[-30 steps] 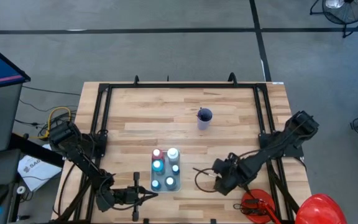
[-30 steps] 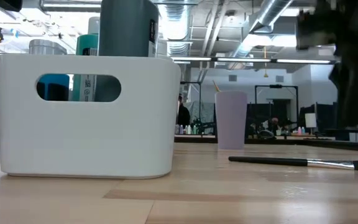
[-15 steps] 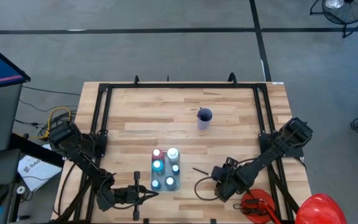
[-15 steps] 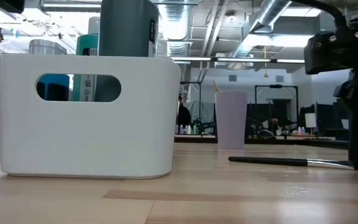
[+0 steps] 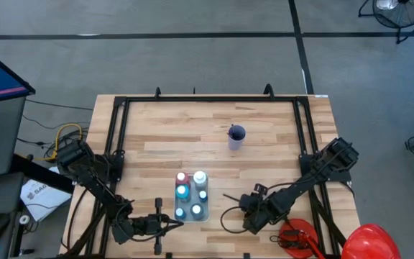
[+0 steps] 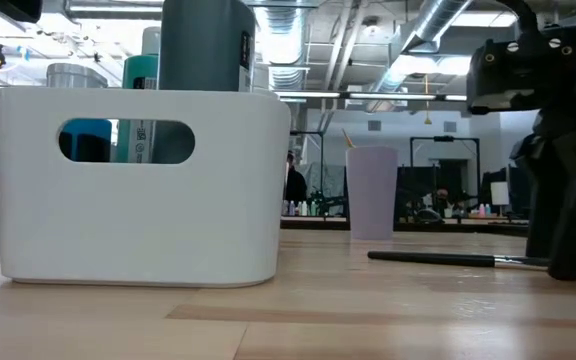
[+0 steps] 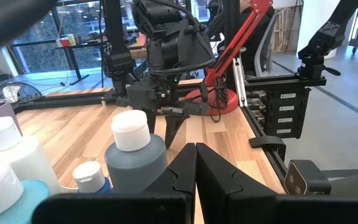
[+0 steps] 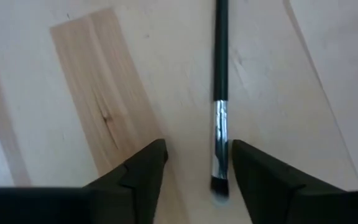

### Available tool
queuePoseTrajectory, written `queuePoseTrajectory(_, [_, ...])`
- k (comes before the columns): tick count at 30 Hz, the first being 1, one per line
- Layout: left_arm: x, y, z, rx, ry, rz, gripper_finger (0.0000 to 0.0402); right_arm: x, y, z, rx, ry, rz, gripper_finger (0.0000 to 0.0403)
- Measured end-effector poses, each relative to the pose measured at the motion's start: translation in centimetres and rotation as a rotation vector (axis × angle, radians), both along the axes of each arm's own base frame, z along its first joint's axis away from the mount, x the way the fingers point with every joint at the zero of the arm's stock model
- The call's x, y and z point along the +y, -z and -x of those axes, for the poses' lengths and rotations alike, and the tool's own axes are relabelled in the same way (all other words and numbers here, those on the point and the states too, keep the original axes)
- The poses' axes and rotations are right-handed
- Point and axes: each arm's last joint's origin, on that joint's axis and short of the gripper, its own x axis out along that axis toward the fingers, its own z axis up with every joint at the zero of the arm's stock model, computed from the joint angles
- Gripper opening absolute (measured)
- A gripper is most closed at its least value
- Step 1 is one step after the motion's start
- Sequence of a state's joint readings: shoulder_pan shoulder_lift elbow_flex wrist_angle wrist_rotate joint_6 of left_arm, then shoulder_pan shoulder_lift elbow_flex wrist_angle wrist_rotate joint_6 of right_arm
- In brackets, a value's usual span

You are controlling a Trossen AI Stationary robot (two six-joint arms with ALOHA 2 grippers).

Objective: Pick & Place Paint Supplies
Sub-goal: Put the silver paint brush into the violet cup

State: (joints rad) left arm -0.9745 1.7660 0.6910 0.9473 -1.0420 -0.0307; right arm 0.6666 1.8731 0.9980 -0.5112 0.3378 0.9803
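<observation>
A thin dark-handled brush [image 8: 220,74] lies flat on the wooden table [image 5: 264,151], right of a white bin [image 5: 192,213]. Several white-capped paint bottles [image 5: 190,188] stand in that bin. My right gripper [image 8: 197,149] points steeply down over the brush's bristle end [image 8: 219,186]. It is open, one finger on each side of the metal ferrule [image 8: 219,134], touching nothing. In the low view the gripper [image 6: 568,262] hides that end. My left gripper [image 5: 169,226] waits shut and level near the front edge, just left of the bin.
A lilac cup [image 5: 236,136] with a stick in it stands toward the far middle. A red clamp stand [image 5: 297,237] and a big red rounded thing [image 5: 372,241] sit at the near right corner. A black frame [image 5: 192,101] runs round the table.
My right gripper has come down and toward the table's near edge, onto the brush's bristle end, rolling a little as it sank. In the low view it now covers the bristles that showed before. The brush has not moved.
</observation>
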Motion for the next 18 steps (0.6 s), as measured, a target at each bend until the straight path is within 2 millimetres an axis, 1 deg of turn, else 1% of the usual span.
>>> queuePoseTrajectory(9, [0.0,0.0,0.0,0.0,0.0,0.0,0.0,0.13,0.04,0.02,-0.002,0.0,-0.007,0.0064])
queuePoseTrajectory(15, [0.0,0.0,0.0,0.0,0.0,0.0,0.0,0.17,0.09,0.13,-0.005,-0.002,0.005,0.0019])
queuePoseTrajectory(18, [0.0,0.0,0.0,0.0,0.0,0.0,0.0,0.16,0.07,0.14,-0.004,-0.002,0.005,0.0007])
